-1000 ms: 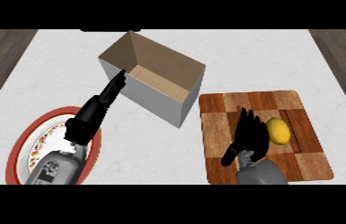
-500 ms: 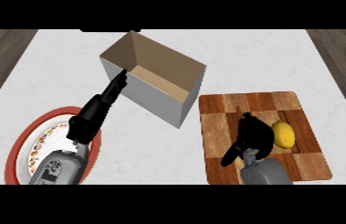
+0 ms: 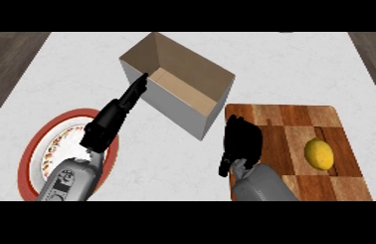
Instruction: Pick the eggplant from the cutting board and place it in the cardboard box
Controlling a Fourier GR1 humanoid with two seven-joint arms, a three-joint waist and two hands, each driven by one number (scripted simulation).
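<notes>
Left of the lemon (image 3: 319,154) on the cutting board (image 3: 294,119), the right hand (image 3: 241,142) curls shut over the board's left edge, the eggplant hidden, while the left hand (image 3: 117,113) stretches straight-fingered against the cardboard box (image 3: 176,81) beside a red-rimmed plate (image 3: 44,143); no writing is readable.

a white counter (image 3: 294,63) holds an open cardboard box (image 3: 176,88) at the middle far side, set at an angle. to the near right lies a wooden cutting board (image 3: 294,148) with a yellow lemon (image 3: 319,154) on its right part. the right hand (image 3: 241,141) sits curled at the board's left edge; whether it holds anything cannot be told. the left hand (image 3: 117,113) stretches with straight fingers to the box's near wall. a red-rimmed plate (image 3: 44,143) lies near left, under the left forearm.
</notes>
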